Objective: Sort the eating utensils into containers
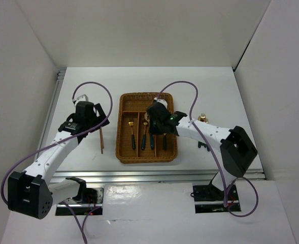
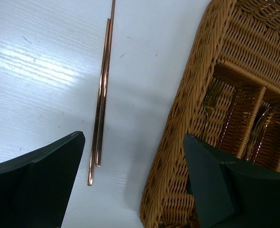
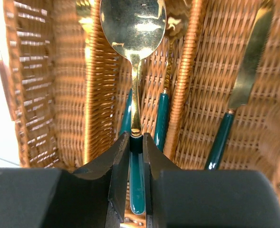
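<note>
The brown wicker tray [image 1: 123,147] lies at the table's centre. My right gripper [image 3: 136,137] hangs over its middle slot, shut on the dark green handle of a gold spoon [image 3: 132,23] whose bowl points away from me. From above, that gripper [image 1: 153,118] covers the tray's upper middle. A fork [image 1: 132,134], another spoon [image 1: 144,136] and a knife [image 3: 239,90] lie in the slots. Two copper chopsticks [image 2: 101,95] lie side by side on the table left of the tray [image 2: 192,118]. My left gripper [image 2: 132,161] hovers open beside them, above the bare table, holding nothing.
A gold-headed utensil [image 1: 202,118] lies on the table right of the tray, just behind the right forearm. A small dark piece [image 1: 205,146] sits below that arm. White walls close in the table on three sides.
</note>
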`<action>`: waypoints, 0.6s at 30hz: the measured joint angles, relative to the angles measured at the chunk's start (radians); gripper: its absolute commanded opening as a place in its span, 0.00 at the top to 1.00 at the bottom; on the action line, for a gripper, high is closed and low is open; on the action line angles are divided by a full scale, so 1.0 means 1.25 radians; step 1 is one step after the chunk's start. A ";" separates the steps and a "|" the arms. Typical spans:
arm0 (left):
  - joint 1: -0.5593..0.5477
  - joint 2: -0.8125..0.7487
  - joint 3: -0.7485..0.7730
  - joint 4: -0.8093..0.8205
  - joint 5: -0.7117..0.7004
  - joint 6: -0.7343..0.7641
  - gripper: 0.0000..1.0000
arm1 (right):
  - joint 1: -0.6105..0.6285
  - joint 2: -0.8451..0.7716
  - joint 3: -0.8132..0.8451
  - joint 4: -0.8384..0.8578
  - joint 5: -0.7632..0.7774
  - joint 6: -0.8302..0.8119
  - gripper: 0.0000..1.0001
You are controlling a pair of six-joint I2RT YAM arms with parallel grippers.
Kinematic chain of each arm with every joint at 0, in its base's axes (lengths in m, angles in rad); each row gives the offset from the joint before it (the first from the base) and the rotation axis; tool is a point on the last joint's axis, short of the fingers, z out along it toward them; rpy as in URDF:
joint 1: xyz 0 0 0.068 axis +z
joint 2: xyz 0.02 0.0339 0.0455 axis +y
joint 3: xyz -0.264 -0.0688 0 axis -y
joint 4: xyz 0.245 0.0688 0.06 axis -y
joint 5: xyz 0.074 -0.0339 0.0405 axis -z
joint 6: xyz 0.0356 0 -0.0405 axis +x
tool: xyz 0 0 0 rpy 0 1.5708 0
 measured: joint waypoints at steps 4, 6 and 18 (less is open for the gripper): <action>0.000 -0.003 -0.005 0.000 -0.001 0.000 0.00 | 0.000 0.052 0.002 0.004 -0.006 0.016 0.93; 0.000 -0.005 -0.005 0.000 -0.001 0.000 0.00 | 0.000 0.068 0.002 0.004 -0.006 0.024 0.90; 0.000 -0.013 -0.028 0.007 -0.001 0.000 0.00 | 0.000 0.071 0.002 0.027 -0.008 0.034 0.65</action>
